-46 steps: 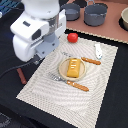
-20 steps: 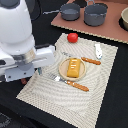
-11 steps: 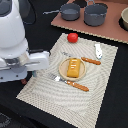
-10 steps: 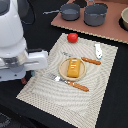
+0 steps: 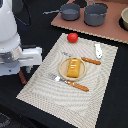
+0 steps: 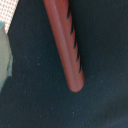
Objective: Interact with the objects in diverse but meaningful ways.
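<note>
A dark brown sausage stick (image 5: 22,77) lies on the black table just off the placemat's edge, at the exterior view's left. It fills the wrist view as a red-brown rod with dark notches (image 6: 65,40). My gripper (image 5: 21,70) hangs directly over it, one fingertip showing below the white hand; one finger shows at the wrist view's left edge. The red tomato (image 5: 73,37) sits at the mat's far edge. An orange-yellow ridged block (image 5: 73,67) rests on a small plate (image 5: 62,70). The white-and-blue piece (image 5: 98,50) lies further right.
A striped placemat (image 5: 55,100) covers the table's middle. An orange-handled fork (image 5: 72,83) and knife (image 5: 91,61) flank the plate. Two grey pots (image 5: 70,11) (image 5: 95,14) stand on a brown board at the back. My white arm (image 5: 10,35) fills the left side.
The arm has swung from above the mat towards the exterior view's left and come down over the sausage stick. In the last half second it has barely moved.
</note>
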Controlling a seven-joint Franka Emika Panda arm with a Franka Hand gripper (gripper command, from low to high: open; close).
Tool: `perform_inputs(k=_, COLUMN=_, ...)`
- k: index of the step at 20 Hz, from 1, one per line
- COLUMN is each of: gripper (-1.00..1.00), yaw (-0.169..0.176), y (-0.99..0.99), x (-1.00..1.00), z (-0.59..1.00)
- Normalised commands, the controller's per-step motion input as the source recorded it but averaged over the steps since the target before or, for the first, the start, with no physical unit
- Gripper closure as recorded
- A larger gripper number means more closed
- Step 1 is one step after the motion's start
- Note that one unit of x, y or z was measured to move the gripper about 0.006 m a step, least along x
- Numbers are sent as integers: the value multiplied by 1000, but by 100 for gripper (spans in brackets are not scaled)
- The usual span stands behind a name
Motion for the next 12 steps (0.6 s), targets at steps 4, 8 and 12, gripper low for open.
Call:
perform_inputs(k=4, gripper=-100, yaw=-5, y=0, x=4, z=-276)
perform_inputs(k=8, gripper=-100, yaw=0, y=24, x=-67, z=-362)
perform_inputs(k=12, gripper=-100, yaw=0, y=79, x=-178, z=-458)
